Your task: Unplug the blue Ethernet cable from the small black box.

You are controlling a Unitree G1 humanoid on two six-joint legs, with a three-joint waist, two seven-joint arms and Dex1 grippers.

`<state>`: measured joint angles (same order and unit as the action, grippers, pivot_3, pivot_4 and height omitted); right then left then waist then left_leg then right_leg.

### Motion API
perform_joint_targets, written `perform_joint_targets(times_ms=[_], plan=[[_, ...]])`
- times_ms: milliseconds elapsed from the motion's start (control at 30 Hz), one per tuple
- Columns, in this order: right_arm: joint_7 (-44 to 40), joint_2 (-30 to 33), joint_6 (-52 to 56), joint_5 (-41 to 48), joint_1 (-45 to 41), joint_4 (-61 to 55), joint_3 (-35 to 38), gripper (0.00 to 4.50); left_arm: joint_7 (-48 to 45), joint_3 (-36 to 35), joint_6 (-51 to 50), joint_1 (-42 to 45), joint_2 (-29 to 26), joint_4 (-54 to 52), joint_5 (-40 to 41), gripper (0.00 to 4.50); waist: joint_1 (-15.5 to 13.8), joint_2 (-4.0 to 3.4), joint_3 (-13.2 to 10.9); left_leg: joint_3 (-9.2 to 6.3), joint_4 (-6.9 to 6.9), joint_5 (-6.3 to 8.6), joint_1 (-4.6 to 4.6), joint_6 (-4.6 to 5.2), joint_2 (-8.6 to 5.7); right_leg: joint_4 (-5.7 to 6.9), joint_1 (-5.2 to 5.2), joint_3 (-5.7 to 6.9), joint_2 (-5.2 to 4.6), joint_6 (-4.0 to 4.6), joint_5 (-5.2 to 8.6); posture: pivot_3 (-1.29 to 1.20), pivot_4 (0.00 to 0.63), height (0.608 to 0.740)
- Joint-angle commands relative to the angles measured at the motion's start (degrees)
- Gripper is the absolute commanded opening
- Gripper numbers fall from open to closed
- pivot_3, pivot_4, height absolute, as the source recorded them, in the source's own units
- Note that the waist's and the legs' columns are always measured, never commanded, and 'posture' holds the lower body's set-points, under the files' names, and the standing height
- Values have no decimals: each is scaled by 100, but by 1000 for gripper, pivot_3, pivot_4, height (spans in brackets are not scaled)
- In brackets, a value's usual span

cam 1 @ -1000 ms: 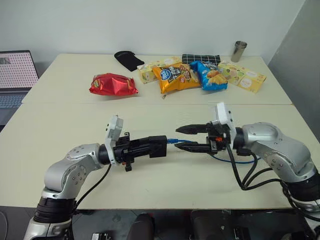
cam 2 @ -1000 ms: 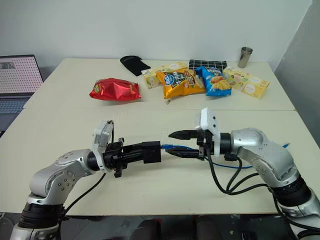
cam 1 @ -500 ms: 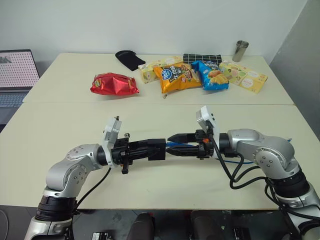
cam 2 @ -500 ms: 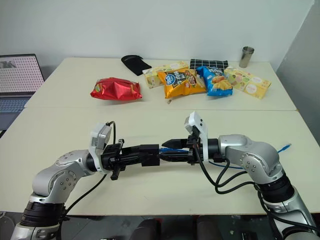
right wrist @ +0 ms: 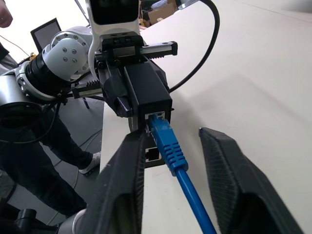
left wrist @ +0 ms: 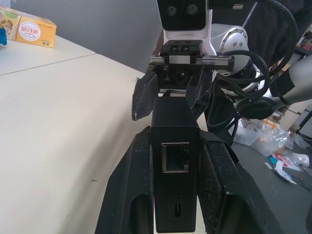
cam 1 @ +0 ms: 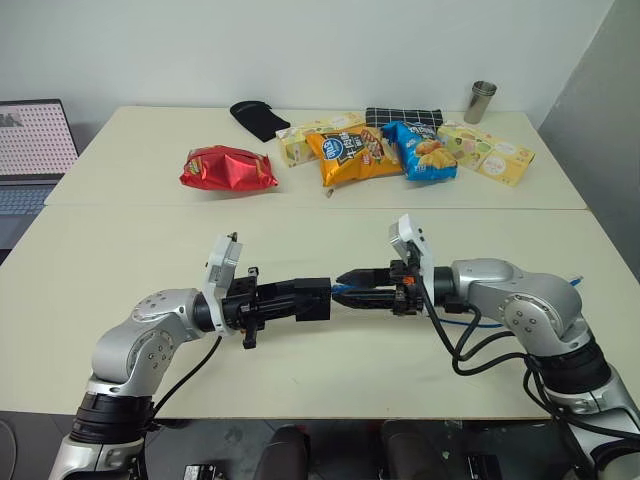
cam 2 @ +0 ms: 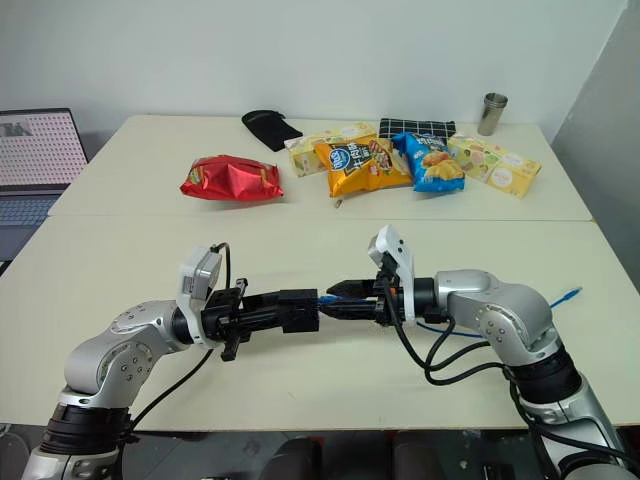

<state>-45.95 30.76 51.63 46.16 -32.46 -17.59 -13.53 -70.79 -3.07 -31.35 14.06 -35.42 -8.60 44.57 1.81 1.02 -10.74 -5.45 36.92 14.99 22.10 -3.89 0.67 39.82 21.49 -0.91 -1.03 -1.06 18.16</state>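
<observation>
None of the printing on the snack packs at the far side of the desk (cam 1: 300,230) can be read: a red foil bag (cam 1: 227,168), an orange chip bag (cam 1: 350,157), a blue chip bag (cam 1: 420,150) and two pale yellow cartons (cam 1: 484,152) (cam 1: 300,143). Behind them lie a black cloth (cam 1: 256,119) and a black checked pouch (cam 1: 402,116), with a metal cup (cam 1: 479,101) standing at the far right corner. An open laptop (cam 1: 32,150) sits off the desk's left edge.

The small black box (cam 1: 312,298) is held above the near part of the desk, its long axis across the line of the arms and its port faces looking left and right. One port side faces right, and the blue Ethernet cable (right wrist: 170,148) is plugged into a port there, as the right wrist view shows. From the plug the cord runs straight to the right, then trails along the desk to a loose end near the right edge (cam 2: 570,295). The left wrist view shows another, empty network port (left wrist: 175,157) on a face of the box.

The left gripper (left wrist: 173,195) has its jaws clamped on the two long sides of the box. The right gripper (right wrist: 173,165) points left at the box with its jaws partly open, one finger (right wrist: 124,185) on each side of the blue plug; a gap shows on both sides, so they are not pinching it.
</observation>
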Motion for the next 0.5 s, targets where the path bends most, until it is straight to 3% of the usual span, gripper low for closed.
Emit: perform_joint_targets(times_ms=[33, 167, 500], plan=[[-196, 23, -96, -110, -97, 11, 128, 796, -108, -129, 94, -5, -32, -57, 34, 792, 0, 0, 0, 0, 0, 0, 0, 0, 0, 0, 0, 0, 0, 0, 0, 0, 150, 740], [-412, 62, -103, -162, -145, 99, 147, 43, -174, -111, 85, -6, -73, -51, 37, 792, 0, 0, 0, 0, 0, 0, 0, 0, -1, 0, 0, 0, 0, 0, 0, 0, 150, 740], [-717, 31, 108, -82, -303, 222, 207, 21, -273, -103, 96, -145, -113, -168, 18, 792, 0, 0, 0, 0, -1, 0, 0, 0, 0, -1, 0, 0, 2, 0, 0, 0, 150, 740]])
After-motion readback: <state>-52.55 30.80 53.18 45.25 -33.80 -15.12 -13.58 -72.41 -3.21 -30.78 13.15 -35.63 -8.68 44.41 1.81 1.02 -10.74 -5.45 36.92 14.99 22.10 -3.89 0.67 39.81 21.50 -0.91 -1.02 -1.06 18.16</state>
